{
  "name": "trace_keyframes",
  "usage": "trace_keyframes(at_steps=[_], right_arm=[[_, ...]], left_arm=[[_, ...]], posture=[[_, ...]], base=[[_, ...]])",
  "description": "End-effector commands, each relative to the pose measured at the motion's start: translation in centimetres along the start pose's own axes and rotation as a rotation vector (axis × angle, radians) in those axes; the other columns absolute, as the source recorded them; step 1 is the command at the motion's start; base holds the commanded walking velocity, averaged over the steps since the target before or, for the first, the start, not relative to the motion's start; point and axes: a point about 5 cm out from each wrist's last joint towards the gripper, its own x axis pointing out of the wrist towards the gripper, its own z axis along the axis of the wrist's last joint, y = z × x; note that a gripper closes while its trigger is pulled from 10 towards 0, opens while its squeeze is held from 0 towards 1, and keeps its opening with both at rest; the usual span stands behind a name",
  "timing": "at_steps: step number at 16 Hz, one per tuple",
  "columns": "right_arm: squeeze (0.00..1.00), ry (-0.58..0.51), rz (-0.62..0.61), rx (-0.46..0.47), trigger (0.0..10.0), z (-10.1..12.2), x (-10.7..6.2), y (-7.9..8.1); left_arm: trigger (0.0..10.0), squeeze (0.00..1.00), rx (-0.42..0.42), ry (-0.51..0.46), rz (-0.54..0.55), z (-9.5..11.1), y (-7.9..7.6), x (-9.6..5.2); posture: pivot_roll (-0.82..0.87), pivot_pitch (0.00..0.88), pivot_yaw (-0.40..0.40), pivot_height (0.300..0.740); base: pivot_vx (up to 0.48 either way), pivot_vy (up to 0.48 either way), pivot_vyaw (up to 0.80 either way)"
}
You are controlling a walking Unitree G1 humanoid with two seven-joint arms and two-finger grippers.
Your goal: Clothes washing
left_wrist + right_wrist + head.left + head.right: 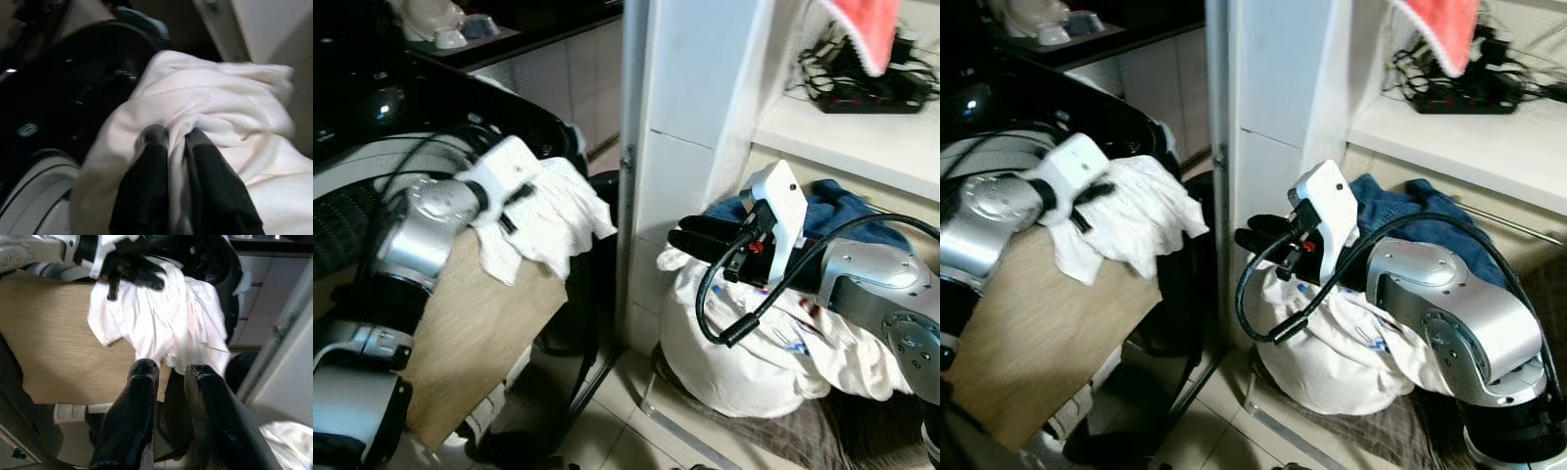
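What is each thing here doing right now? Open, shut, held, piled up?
left gripper: shut on the white garment
white garment: held up, hanging bunched
right gripper: open, holding nothing
laundry pile: heaped by the wall
blue garment: lying on top of the pile
red cloth: hanging over the shelf

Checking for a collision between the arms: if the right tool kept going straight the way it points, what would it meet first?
Probably the white garment hanging from the left tool, which lies dead ahead of the right tool; depth is unclear, so the gap between them may be sizeable.
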Motion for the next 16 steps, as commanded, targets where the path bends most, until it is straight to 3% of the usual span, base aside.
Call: trace_keyframes(at_steps=[1,2,4,5,6,8,9,10,12,13,14,16], right_arm=[[0.0,-0.008,0.001,-0.028,10.0,0.5,0.0,-0.1],[0.0,-0.009,0.001,-0.028,10.0,0.5,0.0,-0.1],[0.0,-0.012,-0.004,-0.032,10.0,0.6,-0.1,-0.1],[0.0,-0.012,-0.005,-0.032,10.0,0.6,-0.1,-0.2],[0.0,-0.011,-0.009,-0.035,10.0,0.6,-0.1,-0.2],[0.0,-0.017,-0.013,-0.037,10.0,0.7,-0.1,-0.3],[0.0,-0.022,-0.013,-0.036,10.0,0.8,-0.1,-0.3],[0.0,-0.022,-0.01,-0.037,10.0,0.8,0.0,-0.3],[0.0,-0.02,0.007,-0.039,10.0,0.7,0.1,0.0],[0.0,-0.015,0.011,-0.043,10.0,0.7,0.1,0.0],[0.0,-0.012,0.012,-0.044,10.0,0.6,0.1,0.1],[0.0,-0.005,0.015,-0.048,10.0,0.6,0.0,0.1]], left_arm=[[0.0,0.0,-0.003,0.001,0.095,0.4,2.0,-0.6],[0.0,0.0,-0.012,-0.016,0.156,0.6,2.9,-0.9],[0.0,0.0,-0.042,-0.079,0.394,1.8,6.7,-2.5],[0.0,0.0,-0.032,-0.08,0.454,1.9,7.7,-3.0],[0.0,0.0,0.014,-0.06,0.653,1.9,10.9,-5.0],[0.0,0.0,0.145,0.041,0.884,1.1,14.2,-7.9],[0.0,0.0,0.243,0.094,0.959,0.7,15.2,-9.0],[0.0,0.0,0.28,0.156,0.941,-0.2,15.5,-9.1],[10.0,0.0,0.216,0.197,0.795,-1.8,14.1,-7.6],[10.0,0.0,0.13,0.169,0.681,-2.4,12.9,-6.4],[10.0,1.0,0.076,0.17,0.61,-2.9,11.9,-5.5],[10.0,1.0,0.037,0.231,0.572,-3.9,11.5,-5.1]], posture=[[-0.08,0.0,0.008,0.74],[-0.08,0.0,0.009,0.74],[-0.08,0.0,0.01,0.74],[-0.08,0.0,0.01,0.74],[-0.08,0.0,0.01,0.74],[-0.08,0.0,0.01,0.74],[-0.08,0.0,0.009,0.74],[-0.08,0.0,0.009,0.74],[-0.07,0.0,0.006,0.74],[-0.07,0.0,0.006,0.74],[-0.08,0.0,0.007,0.74],[-0.08,0.0,0.008,0.74]], base=[[0.0,0.0,0.0],[0.0,0.0,0.0],[0.0,0.0,0.0],[0.0,0.0,0.0],[0.0,0.0,0.0],[0.0,0.0,0.0],[0.0,0.0,0.0],[0.0,0.0,0.0],[0.0,0.0,0.0],[0.0,0.0,0.0],[0.0,0.0,0.0],[0.0,0.0,0.0]])
